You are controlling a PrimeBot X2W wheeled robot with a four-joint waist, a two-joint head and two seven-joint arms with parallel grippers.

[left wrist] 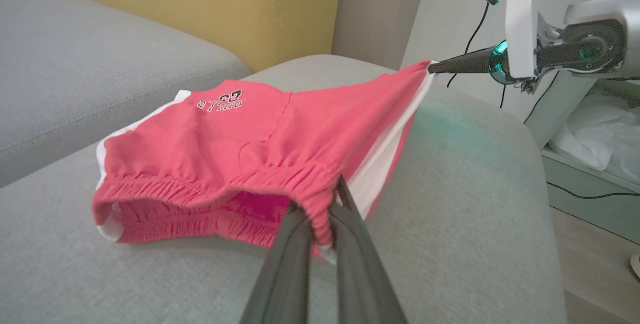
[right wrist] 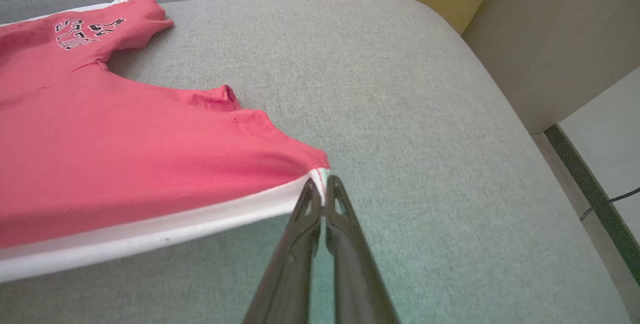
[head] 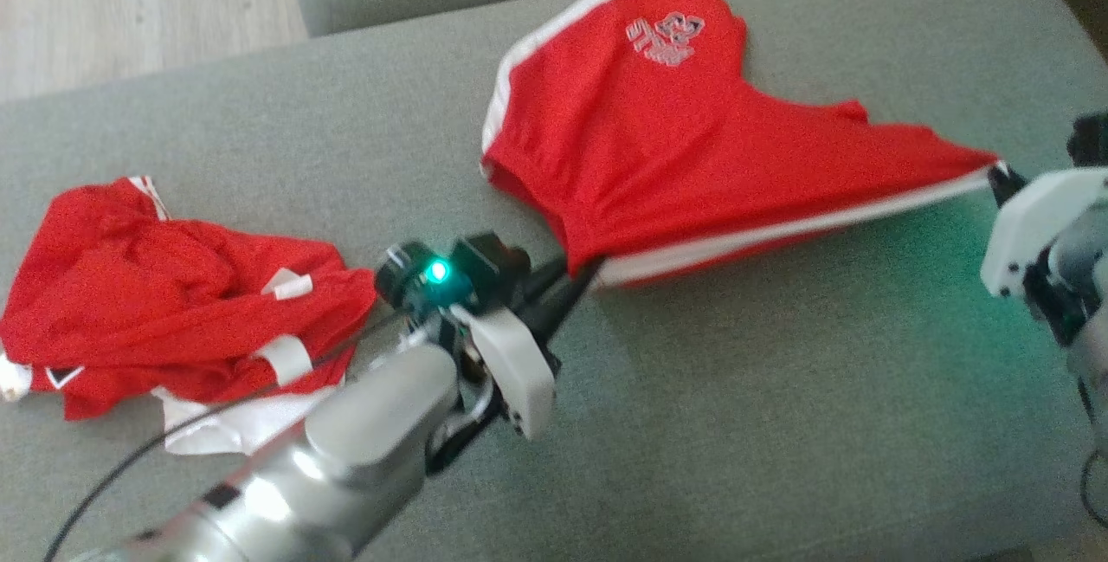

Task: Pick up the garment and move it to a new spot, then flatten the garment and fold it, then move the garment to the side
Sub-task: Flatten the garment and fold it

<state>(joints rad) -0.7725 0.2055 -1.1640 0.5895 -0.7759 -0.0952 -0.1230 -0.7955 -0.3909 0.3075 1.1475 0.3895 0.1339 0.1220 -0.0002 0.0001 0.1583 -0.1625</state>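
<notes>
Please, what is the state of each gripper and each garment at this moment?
left gripper: shut on the red shorts at the waistband.
right gripper: shut on the shorts' white-trimmed corner.
red shorts: stretched between both grippers, far part lying on the grey cushion.
second red garment: crumpled, loose on the cushion.

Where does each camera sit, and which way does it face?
Head view: from above, down on the grey cushion; left gripper and right gripper hold the red shorts taut.
Left wrist view: along its fingers, across the shorts toward the right gripper.
Right wrist view: along its fingers, at the shorts' corner.
All share the shorts' logo.
</notes>
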